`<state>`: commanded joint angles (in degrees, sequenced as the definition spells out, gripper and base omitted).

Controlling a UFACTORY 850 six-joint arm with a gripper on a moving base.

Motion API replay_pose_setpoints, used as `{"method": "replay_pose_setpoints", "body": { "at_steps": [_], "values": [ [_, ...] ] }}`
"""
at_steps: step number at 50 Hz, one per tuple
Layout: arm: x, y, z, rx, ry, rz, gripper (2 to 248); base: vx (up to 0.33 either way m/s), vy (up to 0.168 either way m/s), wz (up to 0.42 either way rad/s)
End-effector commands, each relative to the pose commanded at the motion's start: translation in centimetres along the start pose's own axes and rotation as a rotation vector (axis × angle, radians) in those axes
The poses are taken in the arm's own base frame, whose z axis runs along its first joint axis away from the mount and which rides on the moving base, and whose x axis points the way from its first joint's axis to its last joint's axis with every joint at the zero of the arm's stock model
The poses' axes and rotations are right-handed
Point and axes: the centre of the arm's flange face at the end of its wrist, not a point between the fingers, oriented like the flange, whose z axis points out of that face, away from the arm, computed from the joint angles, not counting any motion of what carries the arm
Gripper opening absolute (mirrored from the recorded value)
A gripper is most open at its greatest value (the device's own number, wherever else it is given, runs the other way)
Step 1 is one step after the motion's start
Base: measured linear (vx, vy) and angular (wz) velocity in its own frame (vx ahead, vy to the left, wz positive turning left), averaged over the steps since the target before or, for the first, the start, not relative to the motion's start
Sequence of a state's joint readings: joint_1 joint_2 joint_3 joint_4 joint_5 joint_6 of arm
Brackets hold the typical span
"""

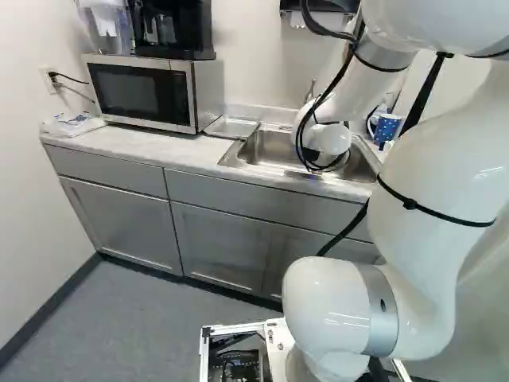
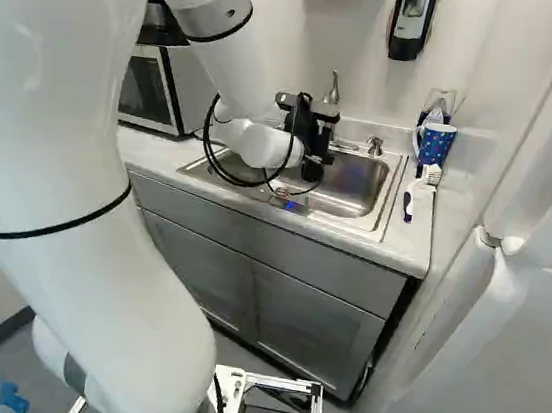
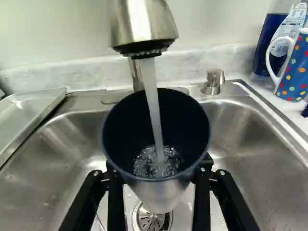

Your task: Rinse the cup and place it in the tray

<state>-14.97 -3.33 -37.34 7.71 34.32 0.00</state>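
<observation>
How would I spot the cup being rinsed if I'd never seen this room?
Find the steel sink in the counter. Over it, under the running faucet, the gripper holds the cup. It's dark inside and silvery outside, unlike the blue spotted mug beside the sink.

I can count two drinking vessels: one tumbler (image 3: 158,193) and one dotted mug (image 3: 294,72). Of sink (image 3: 250,132), faucet (image 3: 142,24), metal tray (image 3: 21,113), microwave oven (image 1: 131,91), bottle (image 3: 269,41), wall-mounted soap dispenser (image 2: 412,20) and paper towel dispenser (image 1: 322,5), there is one each. The cabinet doors (image 1: 119,223) are three in number.
</observation>
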Motion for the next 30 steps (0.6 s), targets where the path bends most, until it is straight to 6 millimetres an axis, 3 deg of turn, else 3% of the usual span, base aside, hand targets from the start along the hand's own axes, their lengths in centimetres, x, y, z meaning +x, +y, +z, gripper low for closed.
{"method": "replay_pose_setpoints", "body": {
  "at_steps": [30],
  "values": [
    [0.00,0.00,0.00,0.000,0.000,0.000,124,0.000,0.000,0.000]
  ]
}}
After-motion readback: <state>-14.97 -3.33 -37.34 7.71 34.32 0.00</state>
